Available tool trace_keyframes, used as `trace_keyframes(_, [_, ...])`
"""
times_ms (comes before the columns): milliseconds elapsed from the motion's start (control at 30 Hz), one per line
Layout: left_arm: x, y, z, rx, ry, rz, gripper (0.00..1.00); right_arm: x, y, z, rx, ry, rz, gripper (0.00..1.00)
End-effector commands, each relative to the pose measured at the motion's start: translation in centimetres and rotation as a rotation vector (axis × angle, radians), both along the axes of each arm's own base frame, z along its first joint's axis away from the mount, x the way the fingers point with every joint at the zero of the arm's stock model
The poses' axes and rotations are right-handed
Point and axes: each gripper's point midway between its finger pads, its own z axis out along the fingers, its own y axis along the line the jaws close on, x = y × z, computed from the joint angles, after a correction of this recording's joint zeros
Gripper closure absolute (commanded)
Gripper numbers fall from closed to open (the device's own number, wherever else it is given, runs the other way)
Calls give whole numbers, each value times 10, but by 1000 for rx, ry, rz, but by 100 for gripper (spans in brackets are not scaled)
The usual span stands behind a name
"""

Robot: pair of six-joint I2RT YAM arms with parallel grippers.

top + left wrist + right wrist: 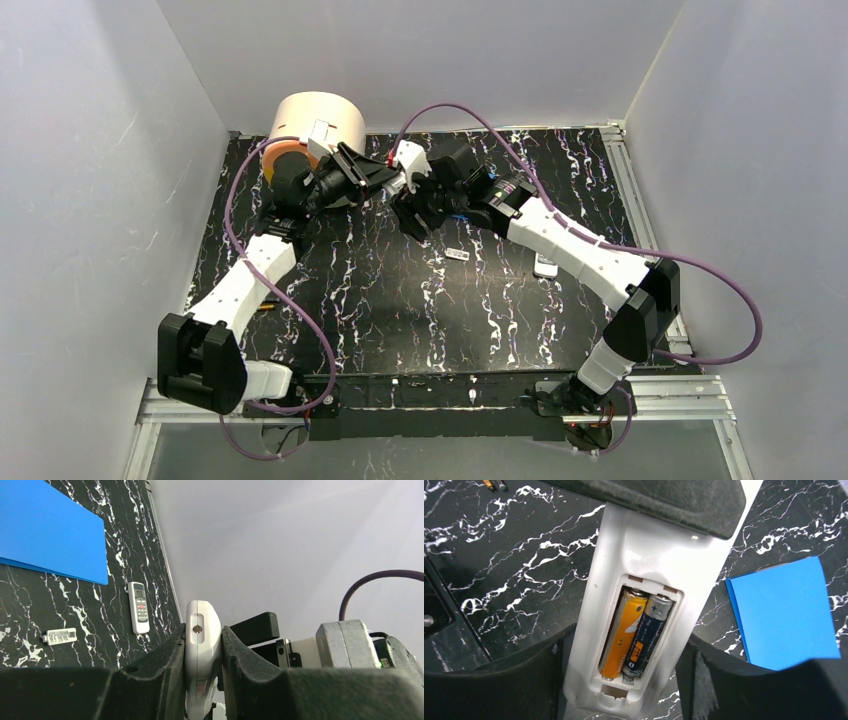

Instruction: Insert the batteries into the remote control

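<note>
My left gripper (202, 632) is shut on the front and back of the white remote control (202, 615) and holds it above the table. The remote control's (649, 555) back faces the right wrist view, with its compartment uncovered. Two batteries lie side by side in it: an orange one (624, 630) and a dark one (647, 635). My right gripper (624, 640) straddles the compartment end, and its fingers (704, 680) press against both long edges. From above, the two grippers (385, 180) (415, 205) meet at the table's far middle.
A second white remote (138, 606) (547, 265) lies on the marbled table near the right edge. A small white cover piece (60, 636) (457, 254) lies mid-table. A blue sheet (784, 615) sits under the right arm. A beige cylinder (315, 125) stands far left. Loose batteries (494, 485) lie on the table.
</note>
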Motion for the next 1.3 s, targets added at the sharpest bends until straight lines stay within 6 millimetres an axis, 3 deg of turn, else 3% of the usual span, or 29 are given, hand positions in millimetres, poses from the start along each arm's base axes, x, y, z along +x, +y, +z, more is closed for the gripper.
trace_keyframes(0, [-10,6,2,28,-14,13,93,3,7,28,41,-81,23,22])
trace_keyframes(167, [-10,7,-2,40,-8,18,95,1,14,37,99,-83,39,23])
trace_keyframes(300, [-8,8,-5,52,-1,26,95,6,17,43,128,-88,-2,32])
trace_keyframes(400, [-7,8,-6,54,5,28,94,11,16,35,111,-78,-29,39])
trace_keyframes(467, [-7,8,-7,56,7,30,91,11,17,27,89,-60,-29,51])
trace_keyframes(533, [-7,9,-10,66,16,32,81,13,17,21,72,-49,-33,63])
trace_keyframes(667, [-10,17,-27,123,52,70,44,12,14,6,34,-44,-25,68])
trace_keyframes(767, [-15,34,-52,214,99,123,22,6,7,-17,-18,-32,6,70])
trace_keyframes(833, [-20,51,-70,297,134,167,17,0,2,-40,-65,-13,38,71])
trace_keyframes(1000, [-36,98,-101,442,225,287,12,-21,-10,-101,-180,68,133,73])
trace_keyframes(1133, [-48,143,-123,573,341,414,10,-29,-12,-135,-237,118,165,77])
trace_keyframes(1267, [-53,160,-131,612,382,429,10,-39,-7,-165,-310,118,213,77])
